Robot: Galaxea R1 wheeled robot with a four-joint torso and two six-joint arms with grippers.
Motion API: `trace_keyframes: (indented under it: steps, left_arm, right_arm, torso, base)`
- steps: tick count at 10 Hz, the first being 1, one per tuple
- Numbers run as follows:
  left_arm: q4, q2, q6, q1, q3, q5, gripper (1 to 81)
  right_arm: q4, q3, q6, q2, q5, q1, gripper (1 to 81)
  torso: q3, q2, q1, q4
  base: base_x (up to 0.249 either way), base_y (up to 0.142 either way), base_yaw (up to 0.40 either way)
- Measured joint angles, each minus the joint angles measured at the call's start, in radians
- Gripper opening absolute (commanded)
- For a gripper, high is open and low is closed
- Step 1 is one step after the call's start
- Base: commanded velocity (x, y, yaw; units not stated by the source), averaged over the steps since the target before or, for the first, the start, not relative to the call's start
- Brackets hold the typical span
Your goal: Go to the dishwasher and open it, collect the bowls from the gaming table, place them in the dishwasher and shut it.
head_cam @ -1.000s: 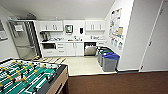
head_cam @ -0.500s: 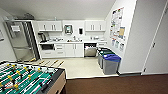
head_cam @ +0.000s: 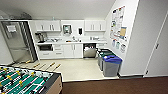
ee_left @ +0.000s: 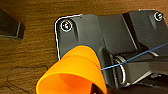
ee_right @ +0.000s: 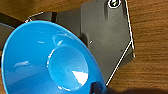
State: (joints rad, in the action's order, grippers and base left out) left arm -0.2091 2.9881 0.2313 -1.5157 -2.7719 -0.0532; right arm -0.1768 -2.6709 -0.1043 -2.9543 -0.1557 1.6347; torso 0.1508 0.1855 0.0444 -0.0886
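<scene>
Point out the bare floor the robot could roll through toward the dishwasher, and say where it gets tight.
Free: the pale floor between the foosball table and the bins, running up to the dishwasher, whose dark inside shows. Tight: right of the dishwasher, where the bins crowd the wall; left, yellow rod handles jut over the floor by the fridge.

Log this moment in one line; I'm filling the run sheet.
phase: driving toward kitchenette | dishwasher: open | left wrist: orange bowl | right wrist: blue bowl

Kitchenette area, non-task items noted.
Foosball table (head_cam: 27, 82) nearest camera; blue-lidded bin (head_cam: 111, 65) beside right wall; white cabinets (head_cam: 72, 50) under counter; posters (head_cam: 118, 27) on wall.
</scene>
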Motion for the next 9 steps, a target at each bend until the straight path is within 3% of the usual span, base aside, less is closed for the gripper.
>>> trace_keyframes:
  steps: [9]
  left_arm:
    - [0.000, 0.001, 0.000, 0.000, 0.000, -0.001, 1.0]
  right_arm:
    - [0.000, -0.001, 0.000, 0.003, -0.001, 0.002, 1.0]
  torso:
    - [0.000, 0.000, 0.000, 0.000]
  base:
    - [0.251, 0.000, 0.000]
